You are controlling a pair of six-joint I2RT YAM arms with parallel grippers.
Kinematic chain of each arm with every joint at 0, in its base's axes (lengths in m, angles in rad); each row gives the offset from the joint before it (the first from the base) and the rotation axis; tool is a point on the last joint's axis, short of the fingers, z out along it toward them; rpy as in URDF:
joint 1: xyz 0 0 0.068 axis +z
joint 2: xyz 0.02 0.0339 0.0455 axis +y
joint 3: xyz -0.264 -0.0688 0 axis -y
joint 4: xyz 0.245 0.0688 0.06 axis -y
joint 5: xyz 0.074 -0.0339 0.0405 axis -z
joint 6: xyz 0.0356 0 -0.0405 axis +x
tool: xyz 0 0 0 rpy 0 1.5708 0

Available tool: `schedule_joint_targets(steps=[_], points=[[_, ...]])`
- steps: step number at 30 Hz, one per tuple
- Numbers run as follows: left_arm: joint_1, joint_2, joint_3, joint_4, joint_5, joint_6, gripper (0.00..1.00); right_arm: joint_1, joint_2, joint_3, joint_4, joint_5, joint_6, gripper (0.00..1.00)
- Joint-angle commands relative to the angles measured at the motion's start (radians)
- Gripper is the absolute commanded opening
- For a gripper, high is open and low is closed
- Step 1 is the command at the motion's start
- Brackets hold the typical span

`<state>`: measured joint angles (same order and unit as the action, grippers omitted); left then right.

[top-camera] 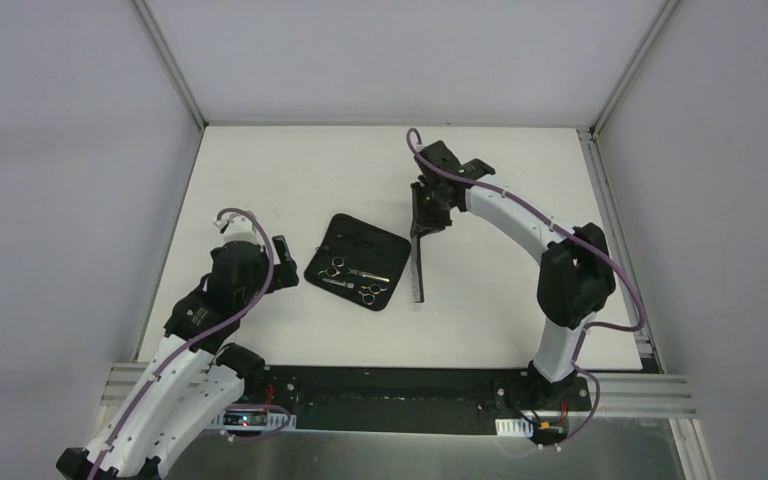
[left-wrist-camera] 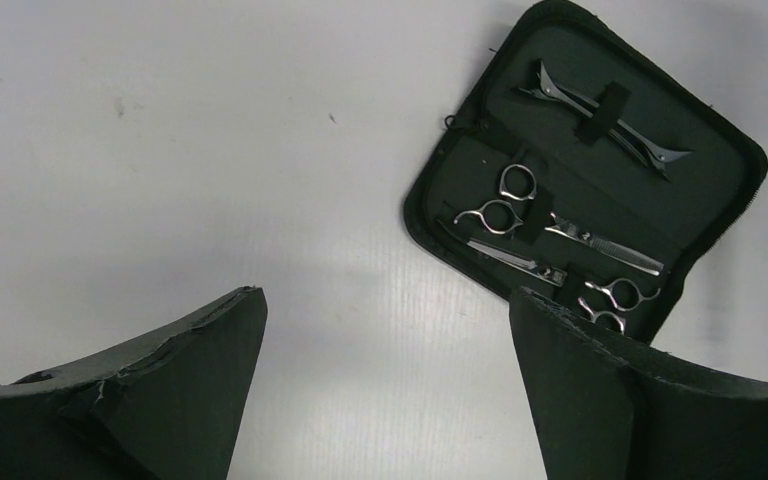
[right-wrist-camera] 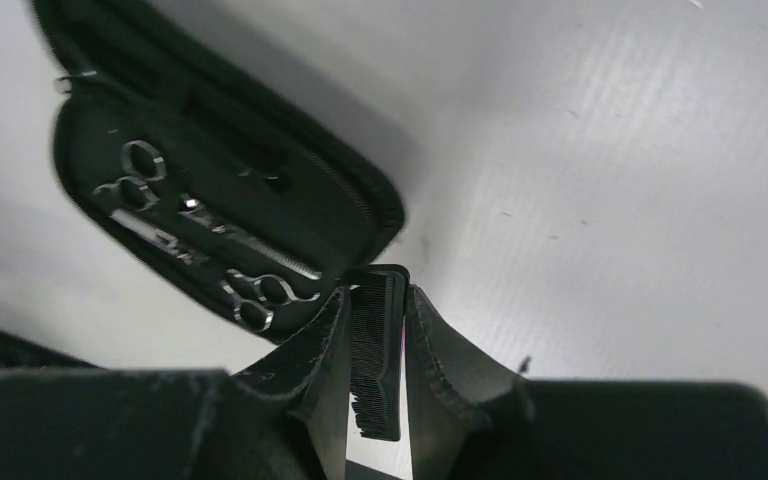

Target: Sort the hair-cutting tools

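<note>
Nearest the lens in the right wrist view, the right gripper (right-wrist-camera: pixel 377 300) has its two padded fingers set narrow on a black comb (right-wrist-camera: pixel 377 365). It clamps the comb by its narrow edges, and the teeth show between the fingers. From above, that comb runs as a long thin strip from the gripper toward the near edge of the tabletop (top-camera: pixel 500 300), just beside the right edge of the open case (top-camera: pixel 320 265). I cannot tell whether its free end rests on the surface or hangs above it.

The left gripper (left-wrist-camera: pixel 388 300) stands wide and holds nothing, over bare tabletop to the left of the case.

Inside the case, two pairs of silver scissors (left-wrist-camera: pixel 600 243) lie under elastic straps, pointing opposite ways. A silver clip (left-wrist-camera: pixel 650 145) sits under its own strap in the other half.

Judging by this, the scissors and clip look stowed, and the comb is the one tool outside the case. If sorting means filling the case, most of it is done and only the comb needs a place. No free strap for it is plain to see.
</note>
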<state>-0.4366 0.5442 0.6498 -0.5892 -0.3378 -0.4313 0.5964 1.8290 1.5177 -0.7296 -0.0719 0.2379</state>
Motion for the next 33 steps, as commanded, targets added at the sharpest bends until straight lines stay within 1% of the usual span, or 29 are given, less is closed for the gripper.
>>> schedule_joint_targets(steps=[1,5,10,14,18,25,33], points=[[0.008,0.031,0.0,0.039,0.089,-0.078,0.95,0.074,-0.003,0.136,-0.007,-0.042,-0.074,0.09],[0.008,0.062,0.006,0.037,0.127,-0.142,0.95,0.129,0.061,0.215,0.009,-0.073,-0.14,0.09],[0.009,0.108,0.016,0.031,0.165,-0.225,0.96,0.196,0.182,0.344,0.004,-0.077,-0.264,0.1],[0.009,0.108,0.028,-0.002,0.154,-0.259,0.96,0.24,0.272,0.444,-0.014,-0.061,-0.35,0.11],[0.009,0.089,0.042,-0.047,0.111,-0.287,0.96,0.271,0.349,0.522,-0.029,-0.072,-0.413,0.12],[0.009,0.042,0.039,-0.085,0.068,-0.32,0.95,0.309,0.417,0.562,-0.041,-0.116,-0.472,0.15],[0.009,0.028,0.04,-0.104,0.042,-0.324,0.94,0.34,0.471,0.617,-0.048,-0.118,-0.514,0.18]])
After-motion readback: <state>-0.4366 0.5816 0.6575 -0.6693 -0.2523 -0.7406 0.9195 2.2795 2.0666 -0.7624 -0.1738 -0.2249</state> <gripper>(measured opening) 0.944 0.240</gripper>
